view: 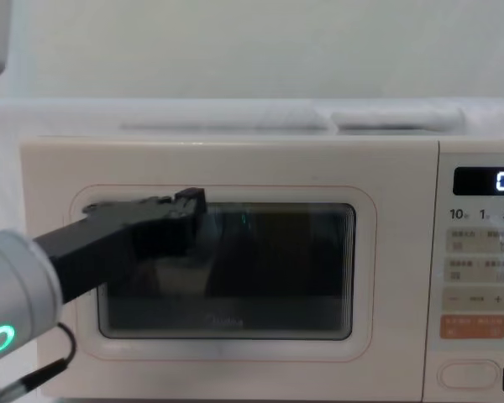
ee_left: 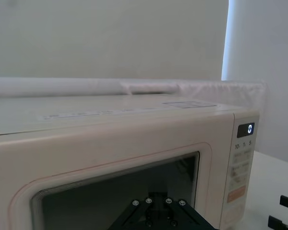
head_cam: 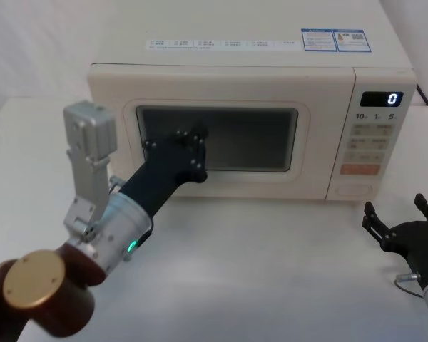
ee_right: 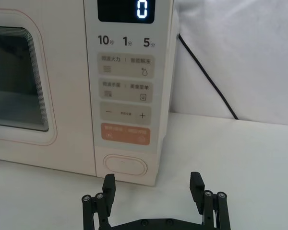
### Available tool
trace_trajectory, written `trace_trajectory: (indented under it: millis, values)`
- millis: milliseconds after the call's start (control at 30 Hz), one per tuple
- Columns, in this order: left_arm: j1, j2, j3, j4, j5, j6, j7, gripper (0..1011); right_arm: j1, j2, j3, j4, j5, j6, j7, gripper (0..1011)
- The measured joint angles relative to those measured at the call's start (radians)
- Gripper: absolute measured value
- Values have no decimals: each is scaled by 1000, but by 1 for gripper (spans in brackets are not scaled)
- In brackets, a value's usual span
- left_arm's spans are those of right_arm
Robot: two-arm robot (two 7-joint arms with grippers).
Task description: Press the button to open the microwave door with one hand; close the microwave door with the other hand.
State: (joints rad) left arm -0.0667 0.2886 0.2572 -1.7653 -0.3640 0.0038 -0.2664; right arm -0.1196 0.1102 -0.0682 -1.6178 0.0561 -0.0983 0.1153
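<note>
Head view shows one cream microwave on a white table (head_cam: 271, 271), its body smooth and box-shaped with rounded corners. The microwave door (head_cam: 221, 85) is shut flush with the body; it has a dark glossy window in a rounded rectangle with a thin orange line around it. The left gripper (head_cam: 194, 151), black and angular with small screw heads, lies against the left part of this window; I cannot tell how its fingers stand. Its arm is a thick silver-grey cylinder with one glowing green ring.

At the right side of the microwave is the control panel (ee_right: 127, 96), flat and matte. It carries one dark display with a white "0", three pale rounded keys, one orange rectangular key, and at the bottom the button (ee_right: 126, 166), a wide cream pill shape with a thin outline.

The right gripper (ee_right: 153, 186) sits low over the table, just in front of the button and apart from it. Its two black ridged fingers (ee_right: 109, 186) are spread wide and hold nothing.
</note>
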Motion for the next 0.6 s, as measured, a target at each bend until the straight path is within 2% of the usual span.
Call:
trace_trajectory:
  millis: [67, 267, 333, 400, 500, 533, 600]
  values:
    - [15, 6, -4, -10, 3, -3, 3, 0, 0, 0, 0, 0, 0, 0, 0, 1002]
    - [73, 29, -32, -33, 8, -21, 10, 105, 0, 0, 0, 0, 0, 0, 0, 1002]
    - [88, 32, -42, -38, 10, -28, 13, 196, 0, 0, 0, 0, 0, 0, 0, 1002]
    - [98, 34, -48, -41, 12, -32, 14, 227, 0, 0, 0, 0, 0, 0, 0, 1002]
    - [115, 37, -59, -46, 18, -39, 18, 329, 0, 0, 0, 0, 0, 0, 0, 1002]
    - [122, 38, -65, -48, 22, -42, 21, 389, 0, 0, 0, 0, 0, 0, 0, 1002]
    - [129, 38, -70, -49, 27, -43, 26, 423, 0, 0, 0, 0, 0, 0, 0, 1002]
